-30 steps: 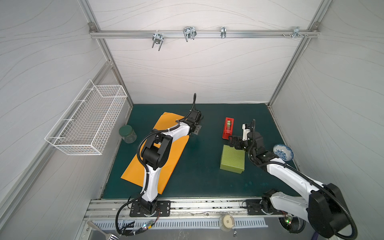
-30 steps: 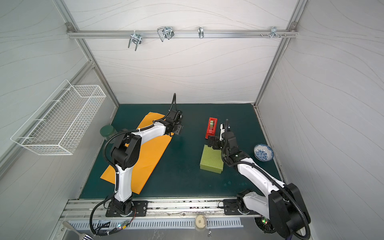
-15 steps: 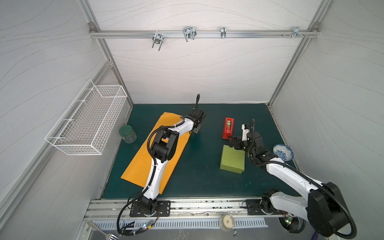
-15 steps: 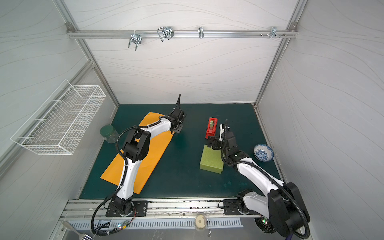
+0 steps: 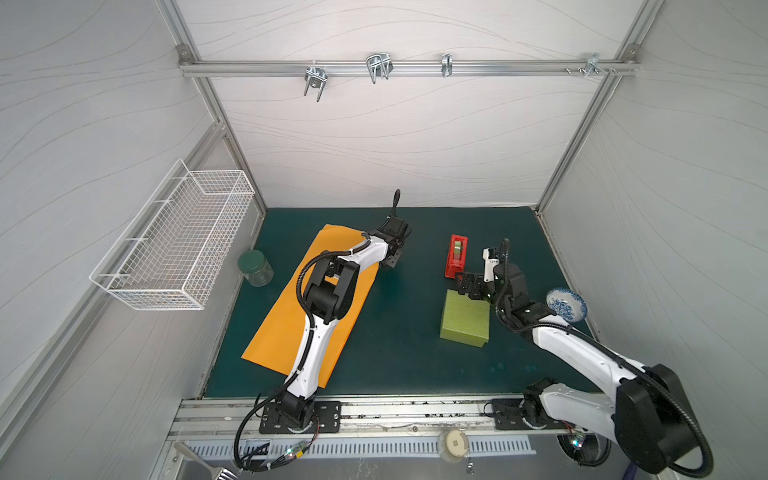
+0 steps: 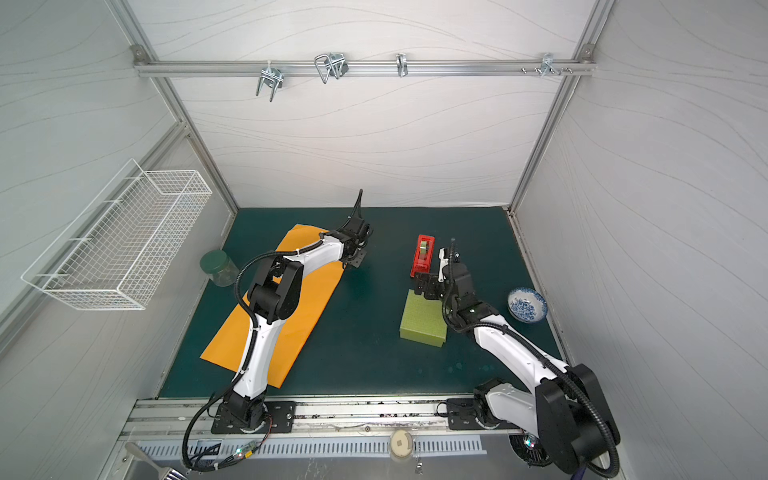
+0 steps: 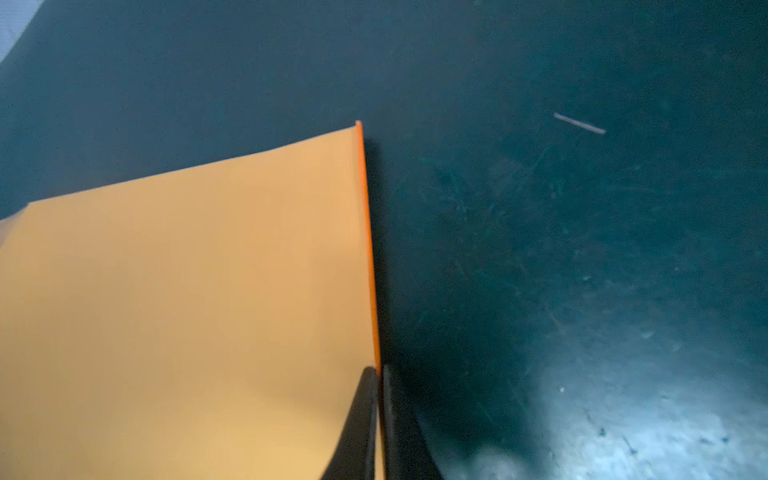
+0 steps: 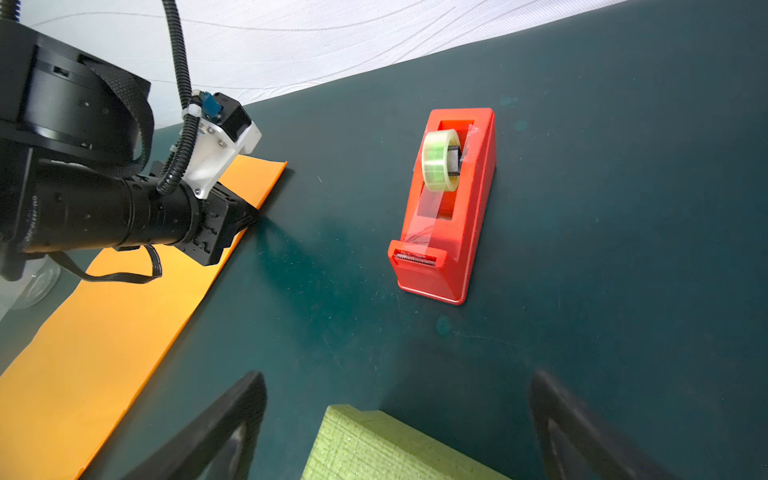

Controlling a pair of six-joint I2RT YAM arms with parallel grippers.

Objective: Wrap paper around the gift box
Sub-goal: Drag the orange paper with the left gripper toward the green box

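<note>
Both arms stretch out: left gripper [image 7: 379, 370] pinches the paper [image 7: 187, 291], right gripper [image 8: 399, 376] gapes over the gift box [image 8: 374, 449].

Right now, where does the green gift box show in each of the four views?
In both top views: gift box right of centre, just nearer the arm bases than the red tape dispenser.
Left wrist: not in it.
Right wrist: one corner, between the fingers of the open right hand.
Shared landmark: the paper, in all four views.
</note>
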